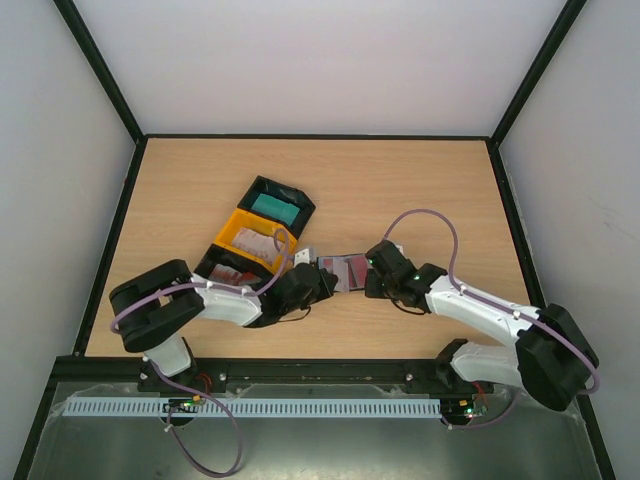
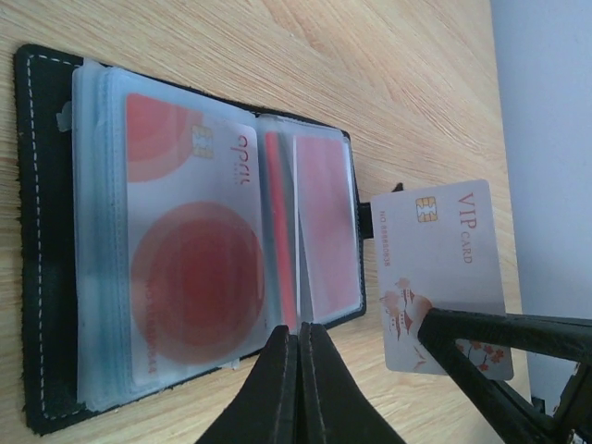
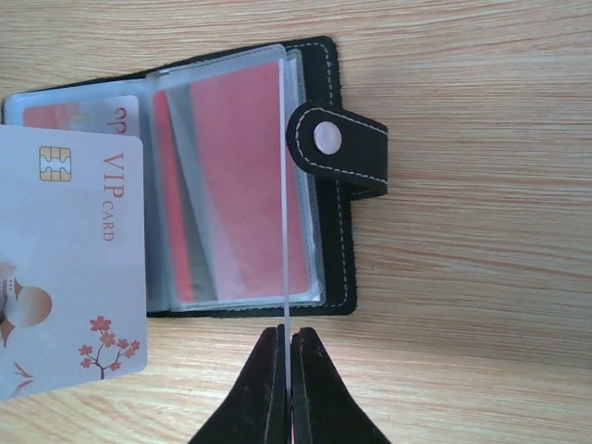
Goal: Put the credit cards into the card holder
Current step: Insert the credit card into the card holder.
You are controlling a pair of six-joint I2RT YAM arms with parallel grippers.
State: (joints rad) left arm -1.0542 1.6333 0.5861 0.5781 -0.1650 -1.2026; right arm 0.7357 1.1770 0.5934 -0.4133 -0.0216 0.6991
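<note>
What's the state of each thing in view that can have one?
card holder: open, strap unsnapped, red cards in its sleeves.
VIP cards: outside the holder, unsleeved; one in the right gripper; whether the left gripper holds one is unclear.
left gripper: shut; what it holds, if anything, is unclear.
right gripper: shut on a VIP card.
trays: holding card stacks.

One VIP card (image 3: pixel 74 231) was cut off at left edge of right wrist view; it hid card holder (image 3: pixel 335 250) left part. Top view: yellow tray (image 1: pixel 228 232) held a stack of pinkish cards.

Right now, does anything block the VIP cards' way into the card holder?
Nothing separate does. The VIP cards are outside the open card holder; the sleeves in view already hold red cards, and the right fingers pinch one of the VIP cards.
</note>
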